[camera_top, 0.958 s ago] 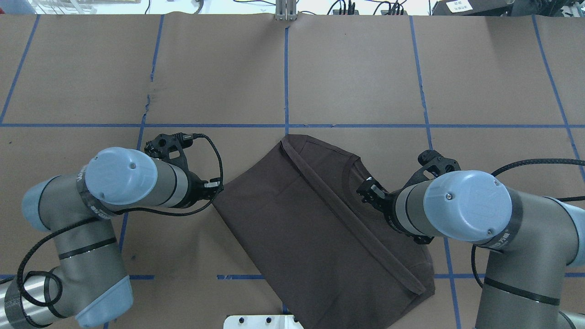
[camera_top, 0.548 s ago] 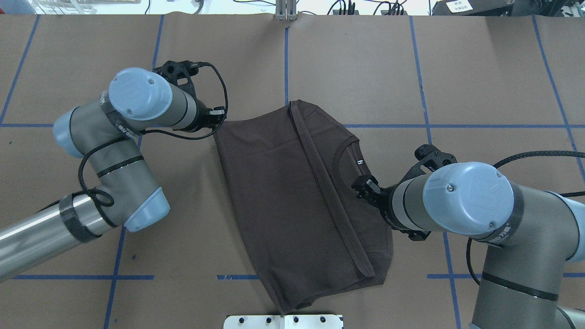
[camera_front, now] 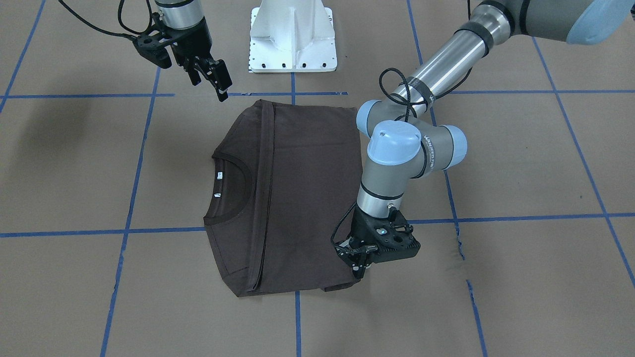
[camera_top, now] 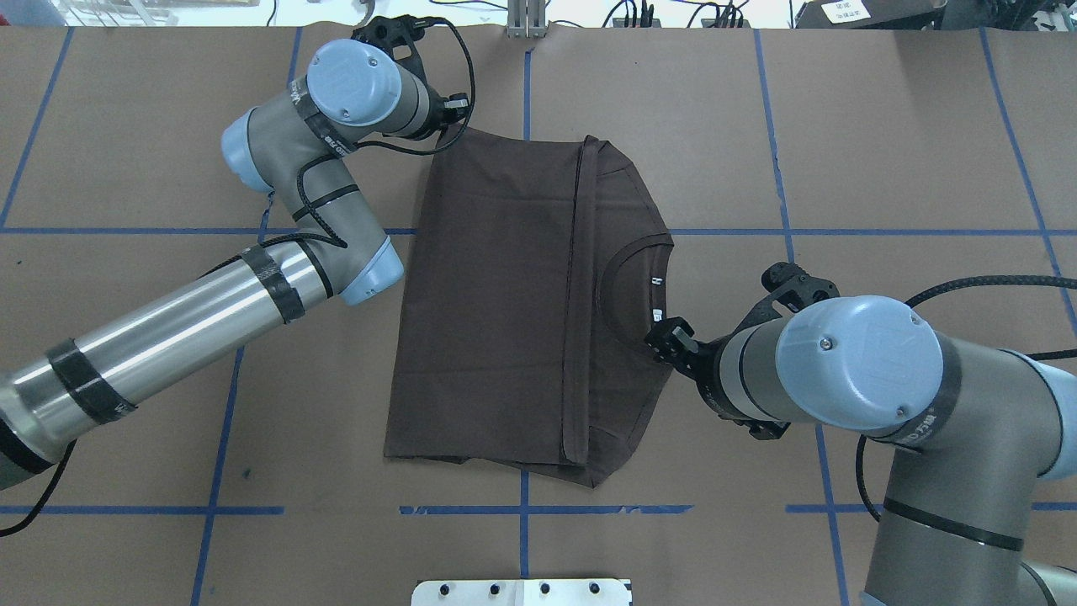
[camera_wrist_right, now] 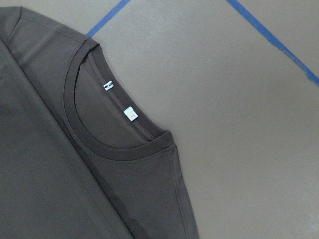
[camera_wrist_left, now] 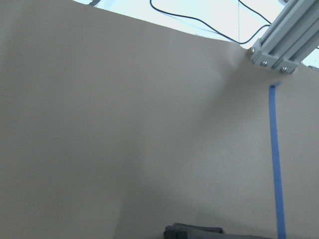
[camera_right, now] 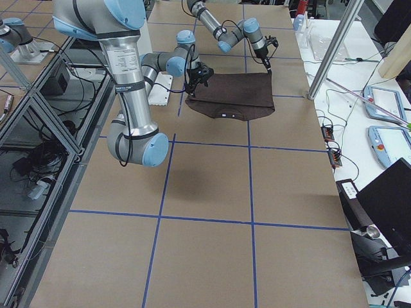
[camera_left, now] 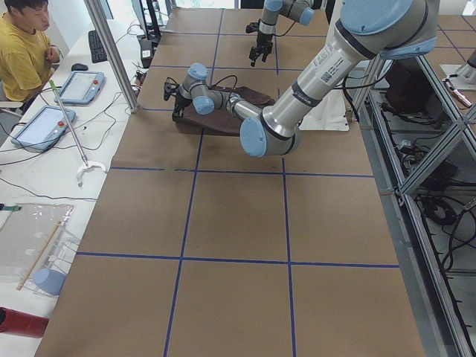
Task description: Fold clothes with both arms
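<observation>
The dark brown T-shirt (camera_top: 505, 295) lies folded lengthwise and flat on the brown table, with its collar (camera_top: 618, 261) and white neck tags (camera_top: 655, 282) on the right. My left gripper (camera_top: 454, 114) is at the shirt's far left corner, shut on it; in the front view it (camera_front: 358, 265) points down at that corner. My right gripper (camera_top: 660, 337) hovers open and empty above the shirt's right edge by the collar; it stands well clear of the cloth in the front view (camera_front: 218, 87). The right wrist view shows the collar and tags (camera_wrist_right: 130, 114) from above.
The white base block (camera_top: 522, 592) stands at the near edge, just in front of the shirt. An aluminium post (camera_top: 526, 21) and cables line the far edge. Blue tape lines grid the table. An operator (camera_left: 22, 52) sits past the far side.
My left gripper has swept toward the far edge with the shirt's corner, swinging the shirt from a diagonal lie to square with the table. The right gripper has barely moved.
</observation>
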You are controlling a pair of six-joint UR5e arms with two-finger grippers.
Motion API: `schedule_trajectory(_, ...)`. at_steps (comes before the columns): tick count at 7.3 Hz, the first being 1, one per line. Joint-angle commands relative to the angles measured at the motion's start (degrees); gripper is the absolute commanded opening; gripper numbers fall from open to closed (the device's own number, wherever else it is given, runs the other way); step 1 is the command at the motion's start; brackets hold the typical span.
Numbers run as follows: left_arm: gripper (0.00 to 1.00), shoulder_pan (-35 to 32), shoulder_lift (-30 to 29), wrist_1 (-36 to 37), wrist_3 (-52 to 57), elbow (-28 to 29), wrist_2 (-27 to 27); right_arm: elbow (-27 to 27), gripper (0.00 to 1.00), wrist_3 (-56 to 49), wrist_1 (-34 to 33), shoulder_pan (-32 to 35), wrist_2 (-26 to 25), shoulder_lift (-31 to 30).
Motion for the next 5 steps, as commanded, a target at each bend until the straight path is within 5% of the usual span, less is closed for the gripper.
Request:
schedule_trajectory(1, 0.52, -0.07, 2.98, -7.71, 0.06, 1.39, -0.01, -0.77, 1.00, -0.07, -0.06, -0.09, -0.29, 1.66)
schedule_trajectory(3, 0.51, -1.47, 9.81, -4.75, 0.05, -6.57, -9.18, -5.31, 1.00, -0.07, -0.06, -0.70, -0.37, 5.51)
schedule_trajectory(5, 0.49, -1.92, 15.39, -4.21, 0.06, -13.89, -11.43, -12.43, 1.00, -0.42, -0.50, -2.63, -1.60, 9.40)
